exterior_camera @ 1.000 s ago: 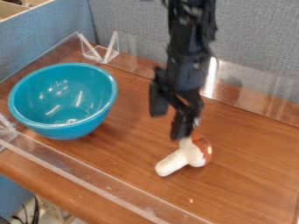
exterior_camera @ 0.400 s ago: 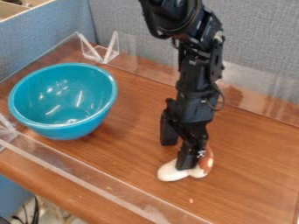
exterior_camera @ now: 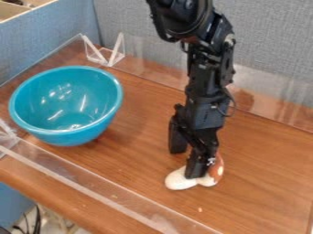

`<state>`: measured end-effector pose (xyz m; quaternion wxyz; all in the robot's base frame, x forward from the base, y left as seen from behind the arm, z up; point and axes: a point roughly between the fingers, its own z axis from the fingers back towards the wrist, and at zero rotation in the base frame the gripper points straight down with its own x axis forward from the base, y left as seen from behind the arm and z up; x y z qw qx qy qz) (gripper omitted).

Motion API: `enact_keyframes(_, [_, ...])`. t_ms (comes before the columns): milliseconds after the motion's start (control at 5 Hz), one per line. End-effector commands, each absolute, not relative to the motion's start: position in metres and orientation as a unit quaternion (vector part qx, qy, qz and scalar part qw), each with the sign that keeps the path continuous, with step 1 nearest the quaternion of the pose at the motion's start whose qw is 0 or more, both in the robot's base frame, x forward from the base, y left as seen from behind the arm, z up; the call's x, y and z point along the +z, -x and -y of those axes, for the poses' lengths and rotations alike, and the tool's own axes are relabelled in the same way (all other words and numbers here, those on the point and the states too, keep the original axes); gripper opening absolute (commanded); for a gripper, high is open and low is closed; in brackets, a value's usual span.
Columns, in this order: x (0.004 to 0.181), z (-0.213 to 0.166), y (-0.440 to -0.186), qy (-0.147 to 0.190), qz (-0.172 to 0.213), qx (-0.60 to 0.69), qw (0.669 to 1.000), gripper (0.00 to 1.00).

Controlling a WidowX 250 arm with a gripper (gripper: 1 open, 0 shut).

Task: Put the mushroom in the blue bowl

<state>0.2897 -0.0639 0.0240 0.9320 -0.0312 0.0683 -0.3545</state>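
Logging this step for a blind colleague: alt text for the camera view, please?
The black robot hand, open and pointing down, sits over the mushroom lying on the wooden table. The empty blue bowl stands apart to the picture's left.

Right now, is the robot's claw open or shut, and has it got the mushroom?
Gripper: open, fingers down around the mushroom on the table, not holding it yet.

slim black jointed arm, black pincer.

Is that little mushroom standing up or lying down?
Lying down. The mushroom rests on its side on the wooden table, its pale stem pointing left, under the end effector.
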Motion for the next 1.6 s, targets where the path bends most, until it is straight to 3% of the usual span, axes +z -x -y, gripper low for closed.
enact_keyframes(0, [0.0216,0.0650,-0.2970,0.030,-0.052,-0.354,0.933,1.00])
enact_keyframes(1400, [0.0175,0.0617,-0.3019,0.043,-0.061,-0.343,0.936,1.00])
